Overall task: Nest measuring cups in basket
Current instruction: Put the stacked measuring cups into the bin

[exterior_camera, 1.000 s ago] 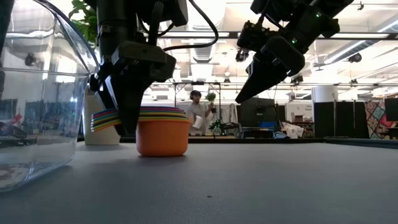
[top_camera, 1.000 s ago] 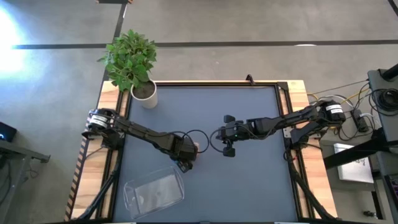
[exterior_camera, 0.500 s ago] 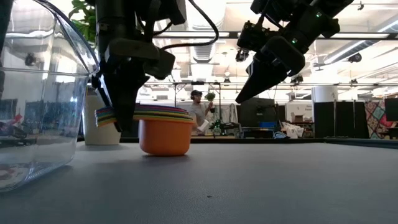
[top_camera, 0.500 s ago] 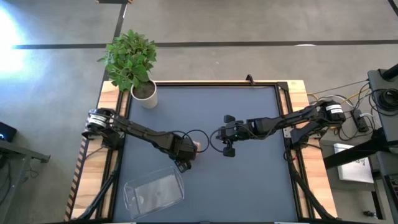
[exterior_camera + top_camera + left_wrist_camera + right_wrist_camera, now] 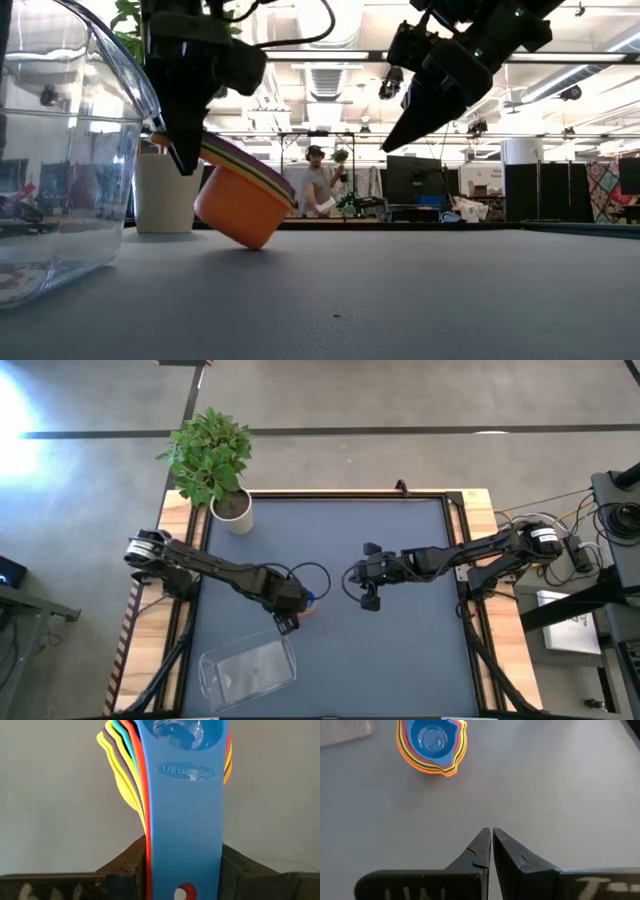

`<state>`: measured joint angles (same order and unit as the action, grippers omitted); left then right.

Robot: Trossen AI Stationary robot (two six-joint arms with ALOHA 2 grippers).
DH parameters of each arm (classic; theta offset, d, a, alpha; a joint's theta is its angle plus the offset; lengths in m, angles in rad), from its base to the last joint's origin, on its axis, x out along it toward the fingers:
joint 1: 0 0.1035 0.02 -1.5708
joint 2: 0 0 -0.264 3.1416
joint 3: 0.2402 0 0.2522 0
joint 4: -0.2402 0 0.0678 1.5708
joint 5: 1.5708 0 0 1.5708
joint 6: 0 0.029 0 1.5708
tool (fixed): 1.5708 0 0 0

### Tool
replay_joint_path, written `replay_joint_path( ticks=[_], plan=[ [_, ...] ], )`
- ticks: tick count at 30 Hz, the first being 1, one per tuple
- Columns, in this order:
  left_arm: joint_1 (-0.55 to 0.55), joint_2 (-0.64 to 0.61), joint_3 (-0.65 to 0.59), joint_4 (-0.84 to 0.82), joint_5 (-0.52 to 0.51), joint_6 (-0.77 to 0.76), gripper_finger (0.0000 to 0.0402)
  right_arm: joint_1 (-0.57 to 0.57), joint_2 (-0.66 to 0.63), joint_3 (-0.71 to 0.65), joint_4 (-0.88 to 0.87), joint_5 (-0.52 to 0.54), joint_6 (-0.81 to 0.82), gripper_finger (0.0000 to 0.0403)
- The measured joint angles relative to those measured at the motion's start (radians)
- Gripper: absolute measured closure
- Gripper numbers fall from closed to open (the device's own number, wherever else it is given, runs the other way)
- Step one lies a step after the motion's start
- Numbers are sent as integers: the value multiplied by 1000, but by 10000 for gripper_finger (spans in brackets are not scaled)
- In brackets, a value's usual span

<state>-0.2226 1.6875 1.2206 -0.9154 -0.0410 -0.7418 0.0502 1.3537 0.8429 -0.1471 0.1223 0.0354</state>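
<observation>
Tilted up now: nested rainbow plastic measuring cups point(image 5: 240, 200), handles clamped in my left pincer point(image 5: 287, 610); clear plastic basket point(image 5: 247, 665) not reached.

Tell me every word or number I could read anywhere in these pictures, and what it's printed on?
"1/8 cup": raised on the blue measuring cup's handle, in the left wrist view.
The figure right after it, ending in "ml", sits under glare, too blurred to read.
Pale marks on the right gripper's fingers: not readable.
Nothing else legible.
</observation>
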Motion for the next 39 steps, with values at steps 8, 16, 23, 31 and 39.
replay_joint_path(
  ticks=[8, 16, 23, 31, 39],
  plan=[
    [0, 39, -10, 3, 0, 17, 278, 5, -3, 0, -6, -1, 10, 394],
    [-1, 73, -46, 6, 5, 14, 272, 5, -3, 0, -7, -1, 9, 394],
    [2, 77, -55, 0, -4, 15, 178, 5, -3, 0, -6, 0, 7, 394],
    [7, 77, -58, 2, -32, -26, 172, 4, -3, 0, -5, 0, 6, 394],
    [7, 77, -58, -1, -56, -55, 227, 4, -3, 0, -5, 1, 0, 394]
  ],
)
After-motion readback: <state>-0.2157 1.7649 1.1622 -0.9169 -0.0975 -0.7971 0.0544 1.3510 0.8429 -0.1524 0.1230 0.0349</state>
